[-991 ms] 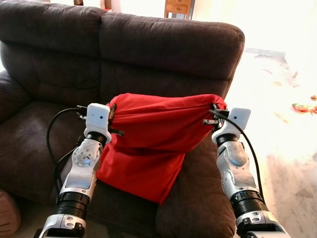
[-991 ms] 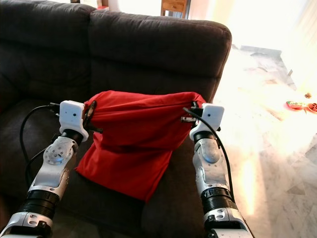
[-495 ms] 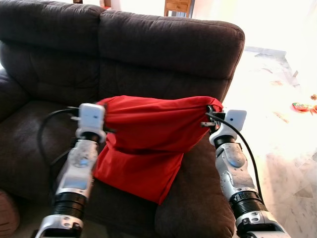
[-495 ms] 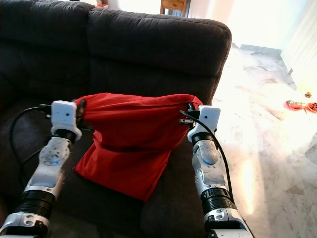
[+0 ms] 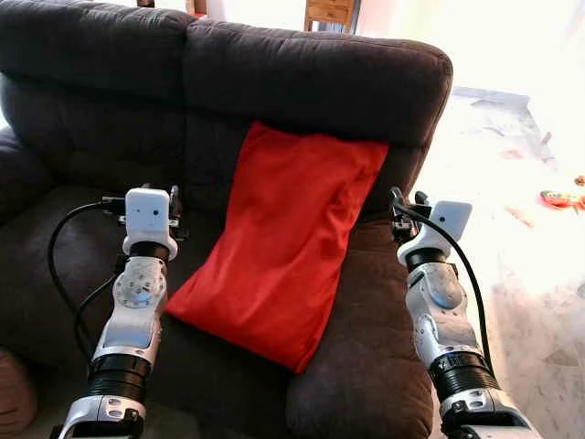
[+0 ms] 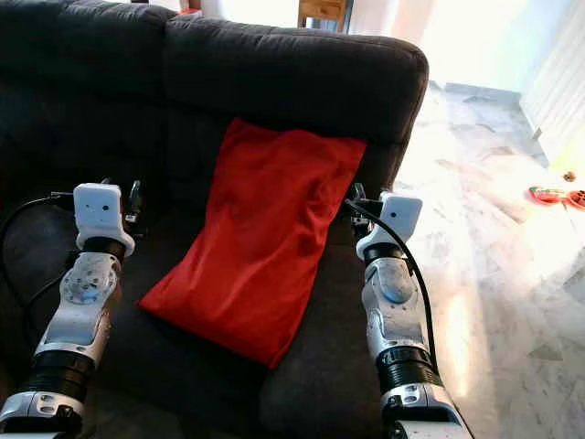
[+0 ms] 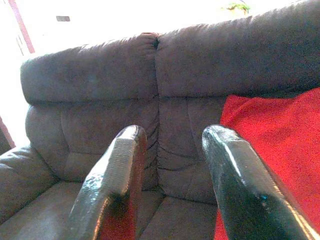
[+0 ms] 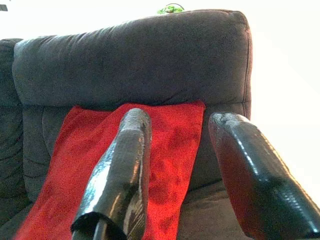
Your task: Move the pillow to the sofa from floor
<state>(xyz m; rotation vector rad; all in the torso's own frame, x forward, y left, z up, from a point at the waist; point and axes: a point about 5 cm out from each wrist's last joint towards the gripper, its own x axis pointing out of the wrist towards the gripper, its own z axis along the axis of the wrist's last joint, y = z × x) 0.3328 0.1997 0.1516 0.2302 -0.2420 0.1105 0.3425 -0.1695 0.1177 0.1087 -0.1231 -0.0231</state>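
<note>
Both arms sit low in front, one on each side of the pillow. Left gripper (image 7: 170, 200) has its fingers (image 7: 112, 190) spread, holding nothing, aimed at the sofa back just beside the red fabric. Right gripper (image 8: 185, 185) likewise has its fingers (image 8: 120, 175) parted and empty, pointing at the pillow's upper part.

The red pillow (image 5: 288, 238) is on the sofa (image 5: 274, 73), lower end on the seat cushion, top edge leaning against the backrest, tilted. Neither gripper touches it. Placement looks done.

Risks, as judgement: the pillow rests on a slant with its bottom corner near the seat's front edge, so it may slide forward or slump down. An arm pulling away could brush its side edge and drag it off toward the floor (image 6: 494, 238). The loose cables (image 5: 69, 247) at the wrists could snag the fabric.

View differences: the head views give the whole pillow, its lower corner and both arms' spacing. The wrist views give the gap between the fingers clearly, plus how the pillow's top meets the backrest. A wooden cabinet (image 5: 327, 13) sits beyond the sofa.
</note>
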